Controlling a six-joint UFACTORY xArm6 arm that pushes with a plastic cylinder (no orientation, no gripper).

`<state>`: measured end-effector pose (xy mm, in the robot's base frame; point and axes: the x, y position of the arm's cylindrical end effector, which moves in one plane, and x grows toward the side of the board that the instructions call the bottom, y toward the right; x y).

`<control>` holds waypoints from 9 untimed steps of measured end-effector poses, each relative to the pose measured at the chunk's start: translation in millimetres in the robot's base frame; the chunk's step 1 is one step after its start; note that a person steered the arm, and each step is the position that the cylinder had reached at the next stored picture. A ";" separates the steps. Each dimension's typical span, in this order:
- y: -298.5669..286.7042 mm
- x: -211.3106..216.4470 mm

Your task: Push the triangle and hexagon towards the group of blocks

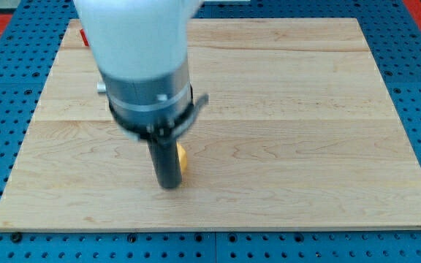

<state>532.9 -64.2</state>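
Rod and arm housing fill the view's upper left, and my tip [169, 185] rests on the wooden desk [305, 146] left of centre, toward the view's bottom. No pincer exists on this arm, so nothing is released, clenched or grasped; the rod only pushes.

Touching the tip's right side, or very nearly so, is a yellow block [182, 158], of which only a sliver shows past the rod. Its shape cannot be made out from that sliver, so whether it is the triangle or the hexagon named in the task is unclear. A small red block [82, 36] peeks out at the view's top left, beside the arm housing, its shape also hidden. No group of blocks is visible; it may lie behind the arm, and I cannot say where.

Judging from this, the step in hand is getting behind the yellow block to drive it toward the group. Doing it well calls for placing the tip on the side of the block opposite the group, lined up through the block's middle, so that it slides straight instead of spinning off. A slow, steady push with small corrections should keep contact. Pushing off-centre risks the block slipping past the rod.
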 end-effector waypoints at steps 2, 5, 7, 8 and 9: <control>0.0 -147.4; 28.9 -204.1; -1.0 -210.3; -3.7 -230.4; -9.4 -226.7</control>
